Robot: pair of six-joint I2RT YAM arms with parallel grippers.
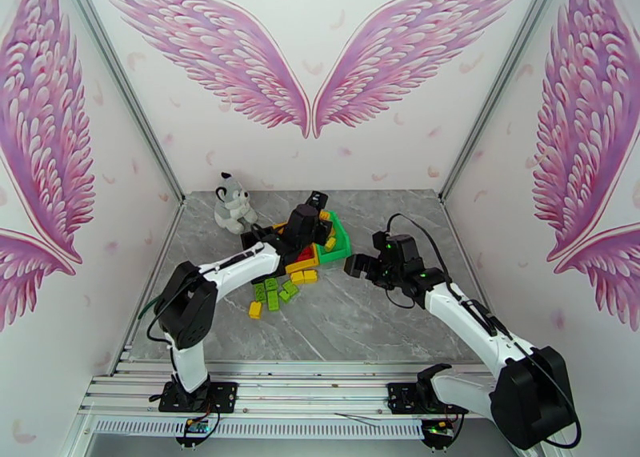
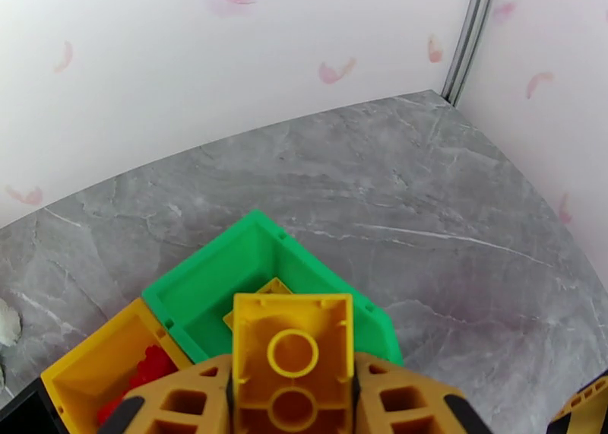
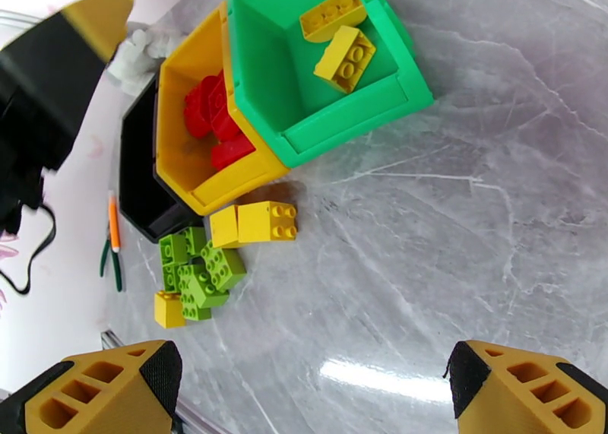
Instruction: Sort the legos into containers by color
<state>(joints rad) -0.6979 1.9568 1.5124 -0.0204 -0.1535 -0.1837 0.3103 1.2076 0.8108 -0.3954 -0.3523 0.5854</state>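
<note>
- Your left end effector [image 2: 292, 401] is pinching a yellow brick [image 2: 292, 337], low in the middle of the left wrist view, above the near wall of the green bin [image 2: 201, 283].
- I'd carry it forward over the bin's hollow before releasing. Dropped here, it could glance off the rim toward the yellow bin [image 2: 91, 359].
- Your right end effector [image 3: 311, 390] is spread wide and holds nothing, above bare surface [image 3: 471, 200].
- The right wrist view lays out the contents: two yellow bricks [image 3: 338, 36] in the green bin at the top, red bricks [image 3: 213, 124] in the yellow bin, and the black bin [image 3: 140, 177] beside it.
- Loose green legos [image 3: 194, 272] and yellow ones [image 3: 254, 223] wait at left of centre.
- The left wrist view gives the brick-to-rim alignment.
</note>
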